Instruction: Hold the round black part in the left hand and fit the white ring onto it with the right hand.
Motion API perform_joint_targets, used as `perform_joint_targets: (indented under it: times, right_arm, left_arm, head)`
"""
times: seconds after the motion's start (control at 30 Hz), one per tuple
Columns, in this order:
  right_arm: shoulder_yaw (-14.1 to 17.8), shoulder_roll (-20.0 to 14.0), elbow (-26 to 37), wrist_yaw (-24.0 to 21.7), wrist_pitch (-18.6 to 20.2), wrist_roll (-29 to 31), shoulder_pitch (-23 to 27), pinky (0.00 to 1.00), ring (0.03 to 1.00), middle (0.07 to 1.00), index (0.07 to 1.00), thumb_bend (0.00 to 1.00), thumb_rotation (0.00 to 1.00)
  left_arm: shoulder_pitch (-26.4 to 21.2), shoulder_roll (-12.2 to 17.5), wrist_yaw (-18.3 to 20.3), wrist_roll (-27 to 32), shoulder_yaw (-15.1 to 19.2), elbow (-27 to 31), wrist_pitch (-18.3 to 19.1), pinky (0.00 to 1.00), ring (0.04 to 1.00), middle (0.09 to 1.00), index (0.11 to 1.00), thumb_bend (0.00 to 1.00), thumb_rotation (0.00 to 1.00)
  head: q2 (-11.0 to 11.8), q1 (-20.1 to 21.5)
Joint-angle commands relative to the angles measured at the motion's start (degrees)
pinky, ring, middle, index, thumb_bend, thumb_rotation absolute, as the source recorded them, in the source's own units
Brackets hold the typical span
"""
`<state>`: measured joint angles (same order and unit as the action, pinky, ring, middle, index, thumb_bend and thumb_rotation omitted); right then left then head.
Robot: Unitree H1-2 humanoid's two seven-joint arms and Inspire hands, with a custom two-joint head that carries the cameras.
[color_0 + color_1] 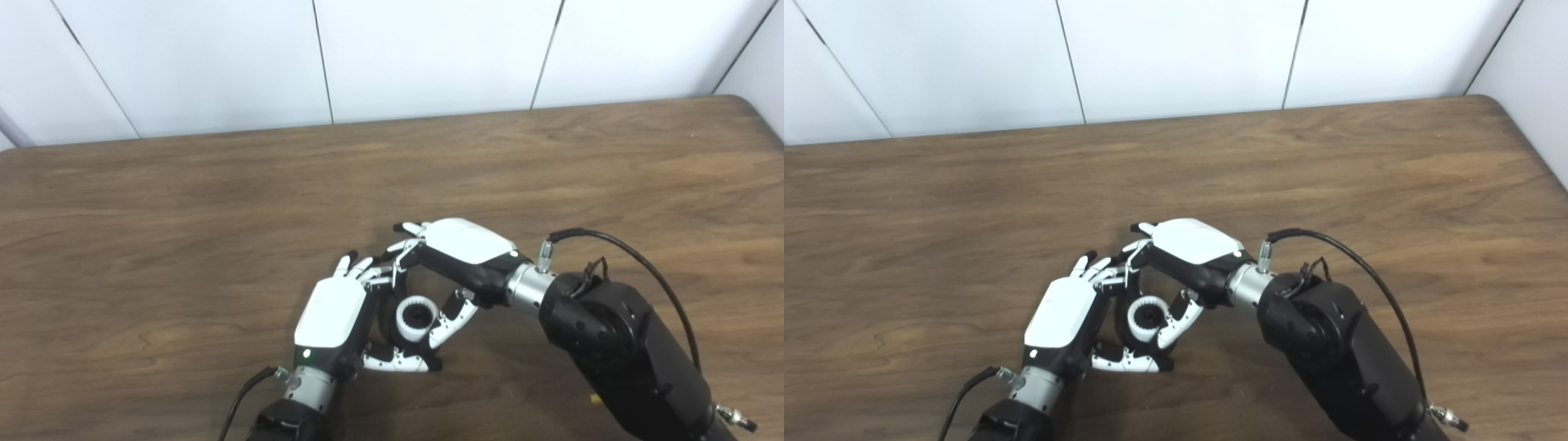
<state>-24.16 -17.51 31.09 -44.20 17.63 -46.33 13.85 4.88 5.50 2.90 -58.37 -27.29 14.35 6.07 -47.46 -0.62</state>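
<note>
Left robot hand [331,318] cups the black part [387,318]; right robot hand [456,254] pinches the ring [416,318] against it. Fitting looks underway. Next, probably a square push home.

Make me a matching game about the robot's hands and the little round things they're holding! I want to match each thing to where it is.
Things:
1. left hand
2. right hand
3. white toothed plastic ring
4. brown wooden table

Places:
A. underneath everything
B. comes in from the picture's right side, fingers touching the ring
C. between the two hands, around a round black part
D. comes in from the picture's left side, cupped beside the ring

Pairs: 1-D, 2-B, 3-C, 4-A
</note>
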Motion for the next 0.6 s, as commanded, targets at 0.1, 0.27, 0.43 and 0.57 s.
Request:
perform_joint_targets:
  times: [0.1,0.27,0.43,0.57]
  right_arm:
    - [1.1,0.1,0.7,2.0,-1.7,0.6,1.0,1.0,1.0,0.874,0.612,1.0,0.32]
    - [1.1,0.2,0.3,2.8,-1.7,0.7,1.0,1.0,1.0,0.876,0.611,1.0,0.32]
    - [1.5,0.1,0.6,2.7,-1.3,1.2,0.8,1.0,1.0,0.876,0.593,1.0,0.29]
    - [2.0,0.0,0.4,3.2,-1.5,1.7,0.6,1.0,1.0,0.872,0.558,1.0,0.27]
  left_arm:
    - [-0.2,-0.2,0.1,-1.2,-0.3,0.3,0.0,1.0,0.899,0.794,0.482,0.53,0.06]
    - [-0.2,-0.1,0.4,-1.1,-0.2,0.5,0.1,1.0,0.903,0.795,0.483,0.53,0.06]
    - [-0.2,-0.1,0.4,-1.2,-0.2,0.6,0.2,1.0,0.904,0.794,0.483,0.53,0.06]
    - [-0.3,0.0,0.4,-1.0,-0.1,0.5,0.1,1.0,0.903,0.794,0.483,0.52,0.06]
  head:
    - [0.0,-0.1]
    - [0.0,-0.1]
    - [-0.2,-0.1]
    - [-0.1,0.0]
